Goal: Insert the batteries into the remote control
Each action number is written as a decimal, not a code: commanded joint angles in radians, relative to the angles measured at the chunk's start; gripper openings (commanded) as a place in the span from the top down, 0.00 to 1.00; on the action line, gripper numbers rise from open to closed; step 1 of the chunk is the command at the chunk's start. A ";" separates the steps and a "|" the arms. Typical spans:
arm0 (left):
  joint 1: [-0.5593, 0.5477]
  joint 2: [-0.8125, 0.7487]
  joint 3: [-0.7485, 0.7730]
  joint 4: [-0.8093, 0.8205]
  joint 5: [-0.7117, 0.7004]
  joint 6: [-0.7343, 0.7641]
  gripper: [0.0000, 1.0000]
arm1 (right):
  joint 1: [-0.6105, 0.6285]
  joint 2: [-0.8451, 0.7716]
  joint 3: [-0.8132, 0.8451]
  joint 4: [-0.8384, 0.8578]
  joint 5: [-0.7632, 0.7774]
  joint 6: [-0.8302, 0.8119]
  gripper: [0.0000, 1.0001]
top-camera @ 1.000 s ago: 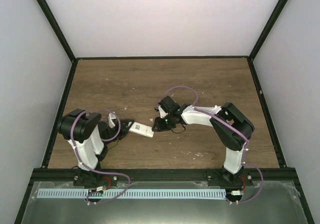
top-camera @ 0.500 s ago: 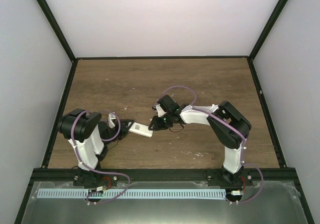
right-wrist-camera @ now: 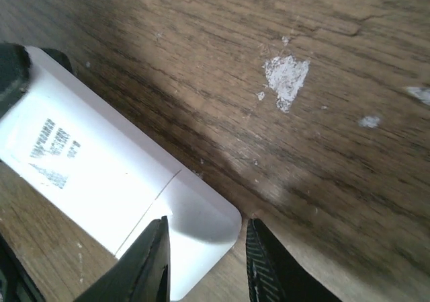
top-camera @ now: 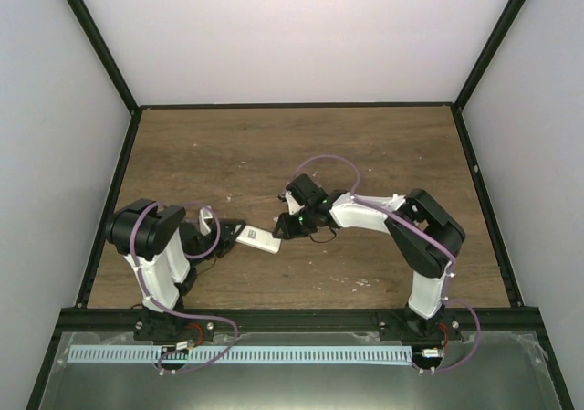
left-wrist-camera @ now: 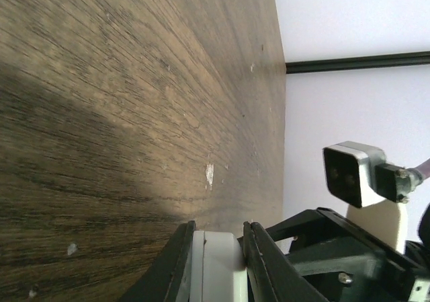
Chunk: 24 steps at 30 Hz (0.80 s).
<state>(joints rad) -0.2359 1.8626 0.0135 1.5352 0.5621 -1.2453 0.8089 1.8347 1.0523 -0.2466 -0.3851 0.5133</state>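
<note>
The right gripper (right-wrist-camera: 205,224) is set narrow, its two dark fingers (right-wrist-camera: 151,265) straddling the rounded right end of the remote control (right-wrist-camera: 114,174). One finger overlaps the white slab and the other sits just beside its corner, but the wrist view does not show whether they pinch it or only hover above it. A thin seam (right-wrist-camera: 164,184) crosses the remote close to that end, beyond which lie the printed markings (right-wrist-camera: 50,147), so the part between the fingers is probably the battery cover, and the step in hand looks like pushing that cover shut. At the other end the left gripper (left-wrist-camera: 218,235) is clamped on the slab's left end and holds it low over the wooden table (top-camera: 274,145), in the near left part of the scene between the two arms. To do this well, the right fingers should seat squarely on the cover alone, short of the seam. They should then push it along the remote's length to the left until it is shut, rather than tilting it upward, while the left grip acts purely as an anchor. A skewed push could twist the slab out of that clamp. The batteries show in none of the views, so their place cannot be told.
</note>
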 commanded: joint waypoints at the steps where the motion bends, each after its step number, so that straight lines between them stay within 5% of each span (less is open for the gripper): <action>1: -0.004 0.011 -0.039 0.070 0.022 0.019 1.00 | 0.004 -0.107 0.046 -0.029 0.067 -0.014 0.71; 12: 0.001 -0.050 0.023 0.070 0.148 -0.060 1.00 | -0.098 -0.264 0.040 -0.034 -0.049 -0.116 0.52; 24: -0.010 -0.230 0.049 0.067 0.249 -0.323 1.00 | -0.208 -0.377 0.026 -0.178 -0.297 -0.328 0.46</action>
<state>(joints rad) -0.2363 1.6821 0.0563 1.5299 0.7662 -1.4601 0.6132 1.4967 1.0634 -0.3717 -0.5571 0.2584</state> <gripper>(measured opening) 0.173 0.529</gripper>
